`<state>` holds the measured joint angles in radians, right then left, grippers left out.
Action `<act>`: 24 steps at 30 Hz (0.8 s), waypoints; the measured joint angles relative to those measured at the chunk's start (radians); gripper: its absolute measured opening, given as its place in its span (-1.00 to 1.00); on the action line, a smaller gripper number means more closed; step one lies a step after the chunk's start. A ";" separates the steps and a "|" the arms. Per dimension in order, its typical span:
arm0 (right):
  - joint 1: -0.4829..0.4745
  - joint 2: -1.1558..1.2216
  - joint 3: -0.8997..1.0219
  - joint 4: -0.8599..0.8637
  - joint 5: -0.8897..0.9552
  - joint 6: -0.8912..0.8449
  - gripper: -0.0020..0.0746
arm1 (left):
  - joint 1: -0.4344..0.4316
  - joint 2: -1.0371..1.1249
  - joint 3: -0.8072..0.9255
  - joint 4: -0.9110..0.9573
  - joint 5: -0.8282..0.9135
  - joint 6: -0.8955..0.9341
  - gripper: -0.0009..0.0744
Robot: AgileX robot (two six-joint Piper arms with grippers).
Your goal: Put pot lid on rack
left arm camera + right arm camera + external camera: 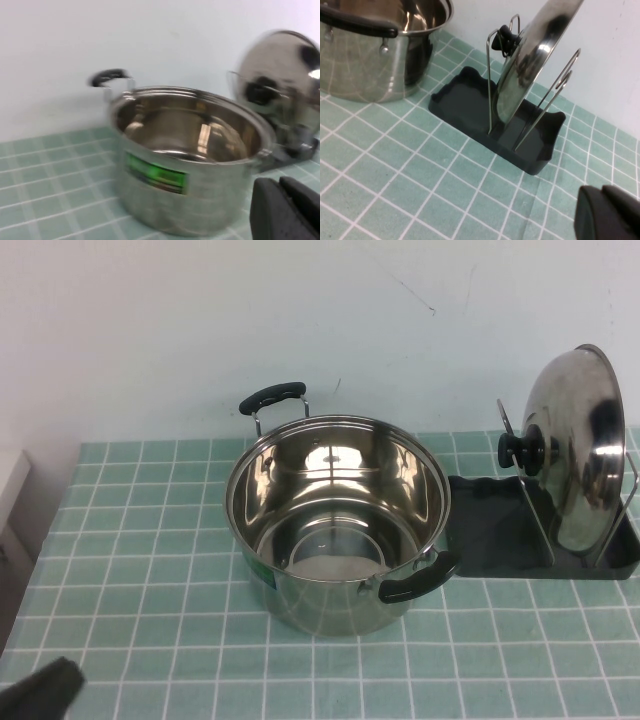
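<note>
The pot lid [580,450], shiny steel with a black knob [527,452], stands on edge between the wire loops of the dark grey rack [490,525] at the right. It also shows in the right wrist view [535,55], upright in the rack [465,100], and in the left wrist view [285,65]. My left gripper [40,690] is at the near left corner, shut and empty [280,184]. My right gripper [601,191] is shut and empty, on the near side of the rack and apart from it; it is out of the high view.
An open steel pot [335,530] with two black handles stands mid-table, just left of the rack. A white wall runs along the back. A white object [8,490] sits at the left edge.
</note>
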<state>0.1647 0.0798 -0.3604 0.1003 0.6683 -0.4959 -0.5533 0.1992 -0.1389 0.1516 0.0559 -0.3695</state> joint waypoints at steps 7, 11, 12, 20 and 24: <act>0.000 0.000 0.000 0.002 0.000 0.000 -0.95 | 0.222 -0.107 0.066 -0.067 0.003 0.013 -0.98; 0.000 0.000 0.000 0.002 0.000 0.000 -0.95 | 0.318 -0.166 0.146 -0.119 0.004 0.013 -0.98; 0.000 0.000 0.000 0.002 0.000 0.000 -0.95 | 0.334 -0.184 0.156 -0.133 0.008 0.013 -0.98; 0.000 0.000 0.000 0.003 0.000 0.000 -0.95 | 0.383 -0.211 0.162 -0.142 0.185 0.013 -0.98; 0.000 0.000 0.000 0.003 0.000 0.000 -0.95 | 0.375 -0.211 0.164 -0.138 0.271 0.048 -0.98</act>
<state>0.1647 0.0798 -0.3604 0.1033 0.6683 -0.4959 -0.1785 -0.0120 0.0251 0.0135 0.3266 -0.3218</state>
